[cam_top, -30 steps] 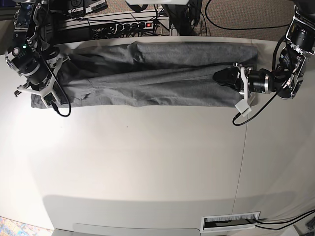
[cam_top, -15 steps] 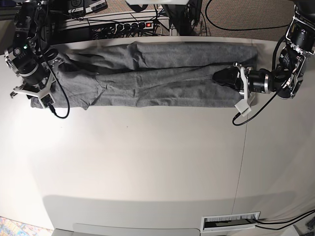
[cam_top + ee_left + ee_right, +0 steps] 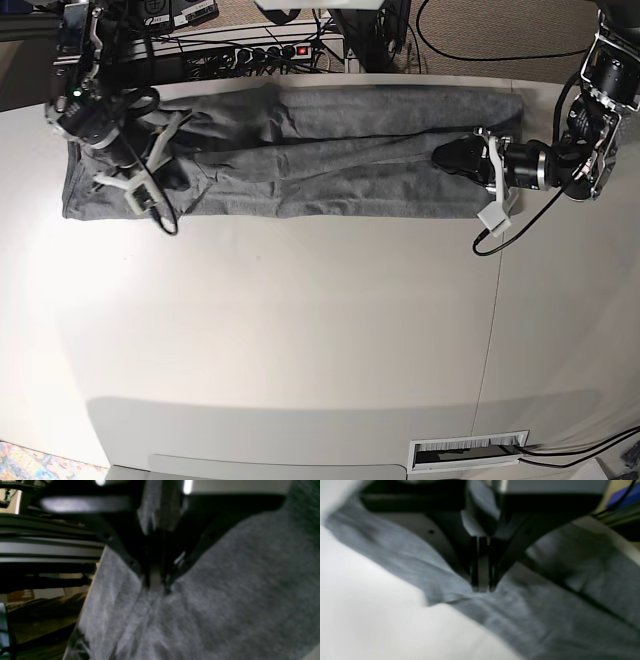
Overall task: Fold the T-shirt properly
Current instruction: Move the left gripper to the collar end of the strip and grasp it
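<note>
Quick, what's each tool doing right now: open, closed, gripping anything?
Left tool: closed, pinching a ridge of the plain heather-grey cotton T-shirt.
Right tool: closed, pinching a fold of the same T-shirt.

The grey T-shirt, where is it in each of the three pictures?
Base view: the T-shirt lies in a long band across the far side of the table.
Left wrist view: it fills the lower right, pinched in the left gripper.
Right wrist view: it runs from upper left to lower right, pinched in the right gripper.
Shared landmark: the pale tabletop beside the cloth.
</note>
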`<state>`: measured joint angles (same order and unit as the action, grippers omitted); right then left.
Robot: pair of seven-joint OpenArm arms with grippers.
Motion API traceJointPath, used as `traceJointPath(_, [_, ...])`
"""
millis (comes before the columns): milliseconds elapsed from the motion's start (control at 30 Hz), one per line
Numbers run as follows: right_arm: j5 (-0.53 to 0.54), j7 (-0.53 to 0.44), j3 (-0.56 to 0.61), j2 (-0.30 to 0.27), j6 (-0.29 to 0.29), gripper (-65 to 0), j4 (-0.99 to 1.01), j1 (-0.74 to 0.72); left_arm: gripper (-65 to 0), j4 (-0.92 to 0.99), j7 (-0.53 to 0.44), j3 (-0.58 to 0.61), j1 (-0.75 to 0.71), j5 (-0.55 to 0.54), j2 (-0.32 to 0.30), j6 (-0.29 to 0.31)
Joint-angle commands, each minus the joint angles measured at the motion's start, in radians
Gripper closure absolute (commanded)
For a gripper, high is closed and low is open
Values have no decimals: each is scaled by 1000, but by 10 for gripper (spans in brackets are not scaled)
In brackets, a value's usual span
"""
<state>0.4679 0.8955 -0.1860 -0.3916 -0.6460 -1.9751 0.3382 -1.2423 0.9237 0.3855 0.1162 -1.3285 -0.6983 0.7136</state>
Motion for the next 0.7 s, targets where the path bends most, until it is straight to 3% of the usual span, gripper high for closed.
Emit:
traceJointPath(0, [-25,-63,25,-10,4,0,13,-6,-26,-2,50,2,9,11,-17,-15])
traceJointPath(67, [-98,-158,89,-10,4,0,76,-11,-26,-3,78,2,24,-23,-17,-15])
traceJointPath(133, [-147,-190,148,-9,4,0,136,-31,-26,-3,106,2,45,-42,-17,-15])
traceJointPath(267, [-231,-185,221,2,7,0,244,-95,-26,-3,119,2,82,-64,-23,-15])
traceJointPath(400, [-234,-171,226,0,7,0,317,-133,-26,-3,154,-26,104,-68,-24,-15])
traceJointPath(500, [-234,-146,226,0,7,0,322,-145,-27,-3,198,-86,103,-110,-29,-15])
traceJointPath(667, [-233,-140,226,0,7,0,322,-145,-83,-2,326,-228,99,-155,-66,-15])
